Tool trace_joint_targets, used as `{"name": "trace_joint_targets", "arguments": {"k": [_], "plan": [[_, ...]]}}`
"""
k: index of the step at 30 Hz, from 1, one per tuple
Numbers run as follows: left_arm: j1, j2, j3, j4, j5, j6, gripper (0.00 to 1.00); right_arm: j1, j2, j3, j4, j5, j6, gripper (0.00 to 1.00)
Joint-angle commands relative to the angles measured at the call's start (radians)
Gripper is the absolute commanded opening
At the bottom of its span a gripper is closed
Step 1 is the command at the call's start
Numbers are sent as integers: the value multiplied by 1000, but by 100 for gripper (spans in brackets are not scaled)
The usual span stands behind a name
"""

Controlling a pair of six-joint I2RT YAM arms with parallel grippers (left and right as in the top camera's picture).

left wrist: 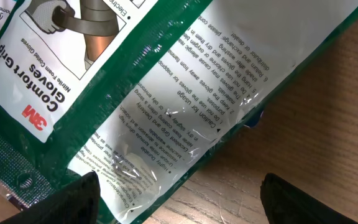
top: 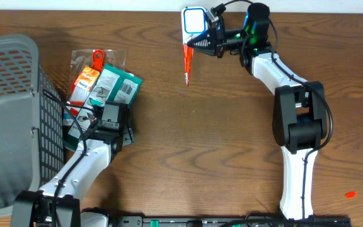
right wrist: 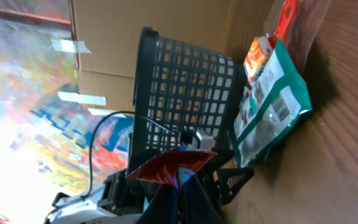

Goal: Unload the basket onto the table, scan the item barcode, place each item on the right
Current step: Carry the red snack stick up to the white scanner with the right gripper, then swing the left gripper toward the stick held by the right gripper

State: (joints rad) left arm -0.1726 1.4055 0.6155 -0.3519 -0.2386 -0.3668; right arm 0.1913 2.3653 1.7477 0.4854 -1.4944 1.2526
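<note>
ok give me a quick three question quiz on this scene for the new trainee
1. True or false: the left gripper is shut on the gloves pack.
2. Which brand is printed on the gloves pack? A) 3M B) Bosch C) Stanley
3. Fill in: the right gripper is shut on a ____ packet.

Key: 1 false, it is open above the pack; 2 A; 3 red
</note>
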Motion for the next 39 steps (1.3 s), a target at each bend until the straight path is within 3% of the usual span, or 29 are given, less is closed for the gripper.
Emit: {"name": "trace_joint_targets", "arguments": {"k": [1,10,15,20,29,33,39], "plan": [[4,8,-6,-2,-5,-10,83,4,-3,6,-17,8,-203,2],[4,8,-6,-2,-5,-10,83,11,-3,6,2,-52,-499,1],[4,8,-6,-2,-5,-10,83,26,-3,6,89,-66,-431,1],[4,8,-6,-2,-6,-10,83,43,-3,6,317,-65,-232,1],[4,8,-6,-1,-5,-10,83,39,-3,22,845,-35,503,1],[4,8,-6,-1,-5,-10,83,28,-3,70,985,-16,779,1],[4,8,-6,2,-5,-9,83,24,-50,147,959,-6,798,1]]}}
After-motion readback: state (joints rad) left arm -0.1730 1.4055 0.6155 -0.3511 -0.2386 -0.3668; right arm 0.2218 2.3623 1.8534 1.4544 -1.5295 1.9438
